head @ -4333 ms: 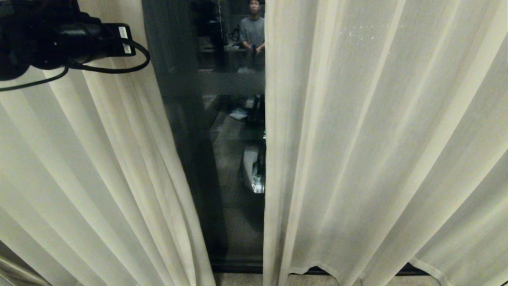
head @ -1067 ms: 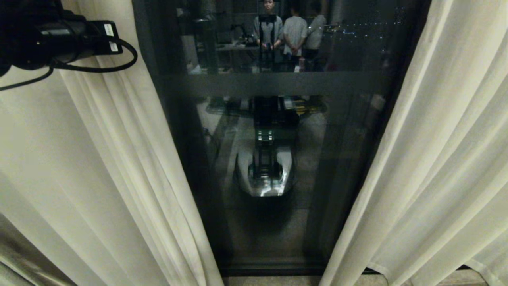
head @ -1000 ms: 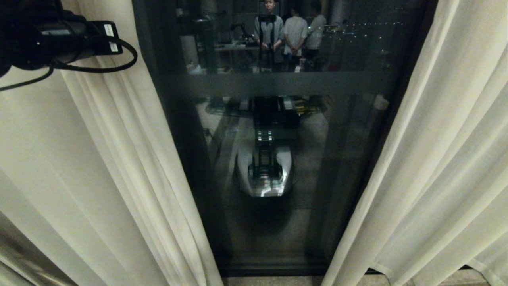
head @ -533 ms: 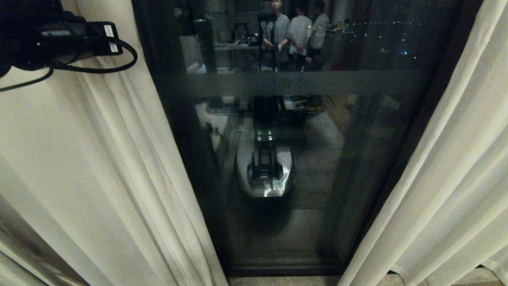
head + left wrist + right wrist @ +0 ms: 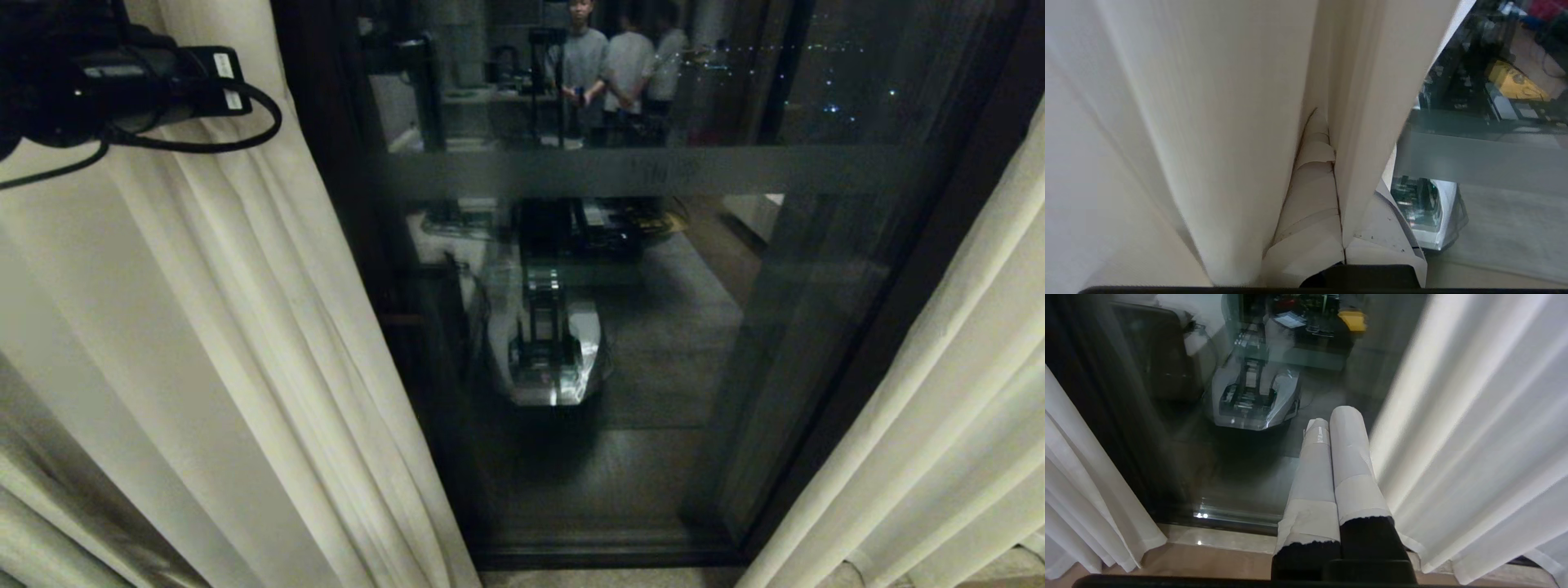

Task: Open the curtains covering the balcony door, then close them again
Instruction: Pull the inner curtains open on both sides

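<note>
We judge the cream-white, softly pleated fabric curtains (image 5: 245, 343) light, limp and a little slippery: they will bunch rather than push, so we would take them by the hemmed inner edge, beside the glass. They hang to the floor either side of the tall, dark-framed glass balcony door (image 5: 620, 343), left panel and right panel (image 5: 947, 408) well apart, the frosted band bare between them. Our left gripper (image 5: 1327, 163) pinches a fold of the left panel. Our right gripper (image 5: 1335, 416), jaws pressed together on nothing, hangs before the door, just beside the right panel.
</note>
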Available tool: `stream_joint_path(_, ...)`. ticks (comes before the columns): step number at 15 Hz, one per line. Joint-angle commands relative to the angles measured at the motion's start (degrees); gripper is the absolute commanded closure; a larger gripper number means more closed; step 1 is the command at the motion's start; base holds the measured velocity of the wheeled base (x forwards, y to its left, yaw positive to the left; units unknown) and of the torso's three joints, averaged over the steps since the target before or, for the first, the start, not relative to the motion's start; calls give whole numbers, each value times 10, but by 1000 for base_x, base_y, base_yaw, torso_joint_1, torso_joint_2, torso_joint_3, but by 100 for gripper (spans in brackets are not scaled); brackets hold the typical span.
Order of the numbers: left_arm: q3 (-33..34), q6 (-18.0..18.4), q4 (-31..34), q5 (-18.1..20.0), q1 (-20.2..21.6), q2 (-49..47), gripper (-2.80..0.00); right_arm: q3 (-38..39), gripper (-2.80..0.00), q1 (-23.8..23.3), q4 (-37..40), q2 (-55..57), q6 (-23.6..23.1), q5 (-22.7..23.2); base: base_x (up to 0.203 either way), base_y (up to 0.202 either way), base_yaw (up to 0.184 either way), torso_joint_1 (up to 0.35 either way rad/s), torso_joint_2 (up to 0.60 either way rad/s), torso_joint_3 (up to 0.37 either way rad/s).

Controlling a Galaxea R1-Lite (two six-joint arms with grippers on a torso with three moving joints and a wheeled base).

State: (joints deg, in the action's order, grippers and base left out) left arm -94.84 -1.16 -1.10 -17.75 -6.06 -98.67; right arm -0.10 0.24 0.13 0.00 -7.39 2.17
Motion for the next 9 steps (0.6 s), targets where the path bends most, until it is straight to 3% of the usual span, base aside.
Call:
stream_joint_path(1, 0, 0, 0, -2, 0, -1, 0, 0, 0, 1, 0, 1, -1, 0, 0, 103, 8, -5, 5, 5)
stream_joint_path(9, 0, 0, 0, -4, 1, 1, 0, 0, 0, 1, 0, 1, -1, 0, 0, 0, 0, 0, 0, 0)
